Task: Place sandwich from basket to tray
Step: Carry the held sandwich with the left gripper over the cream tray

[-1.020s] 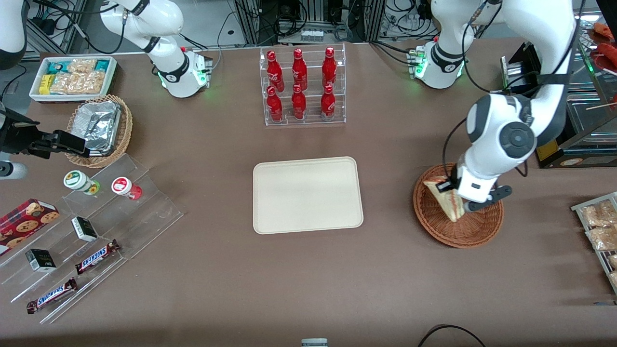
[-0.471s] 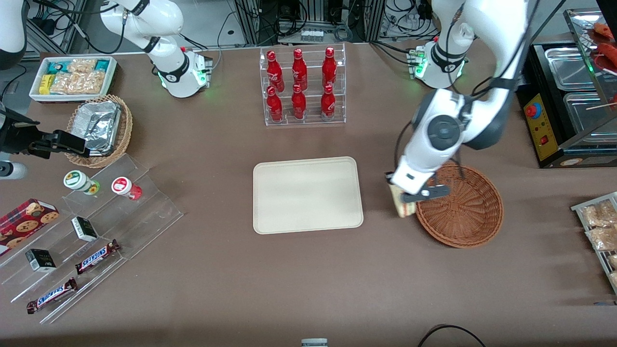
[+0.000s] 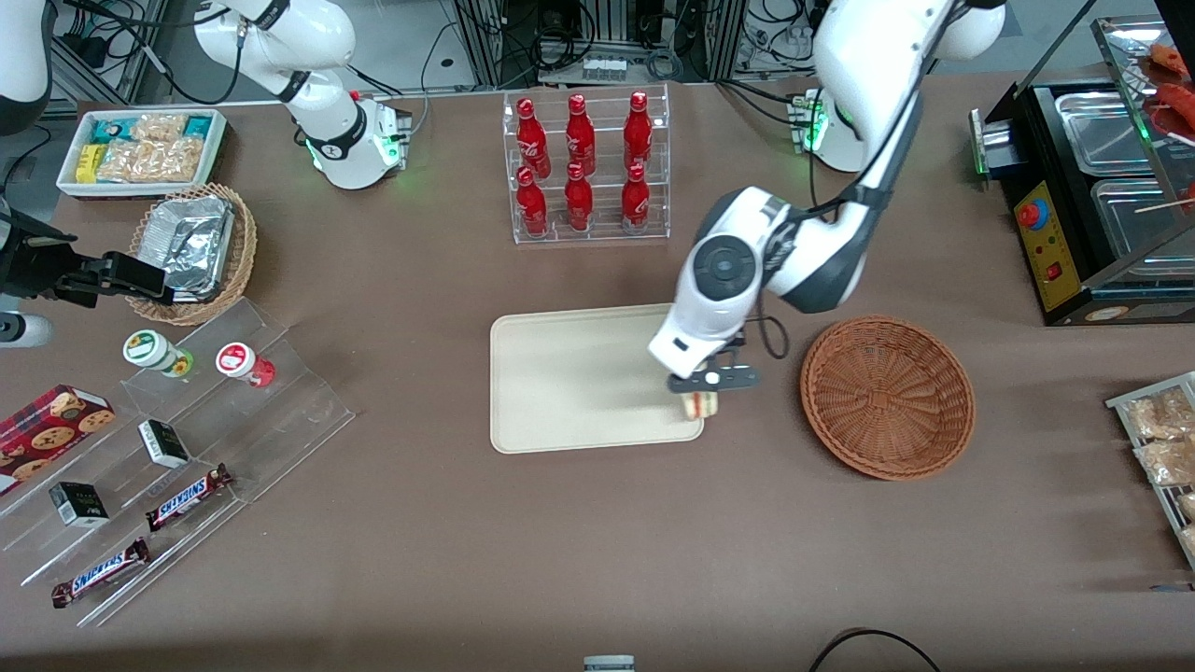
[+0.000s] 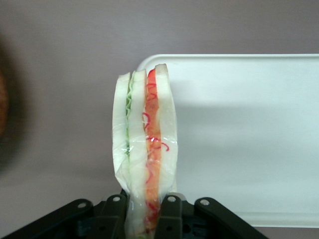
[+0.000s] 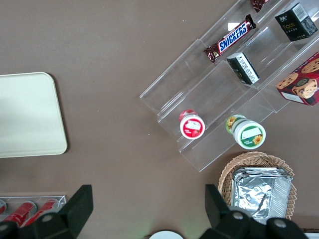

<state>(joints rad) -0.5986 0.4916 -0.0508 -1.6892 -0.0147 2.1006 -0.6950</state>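
My left gripper (image 3: 702, 390) is shut on the sandwich (image 3: 700, 405), a wrapped wedge of pale bread with red, orange and green filling. It hangs over the corner of the cream tray (image 3: 579, 373) that is nearest the front camera and closest to the basket. In the left wrist view the sandwich (image 4: 144, 144) stands upright between the black fingers (image 4: 169, 211), with the tray (image 4: 249, 129) under and beside it. The reddish-brown woven basket (image 3: 887, 397) sits beside the tray toward the working arm's end of the table and holds nothing.
A clear rack of red bottles (image 3: 583, 168) stands farther from the front camera than the tray. Toward the parked arm's end lie a stepped acrylic stand (image 3: 177, 448) with snacks, a tan basket with a foil container (image 3: 191, 247) and a white bin of packets (image 3: 140, 149). A black appliance (image 3: 1092, 187) stands past the basket.
The gripper has carried the sandwich out of the basket and sideways across the table, from the basket's rim to above the tray's near corner. The basket is left with nothing in it.
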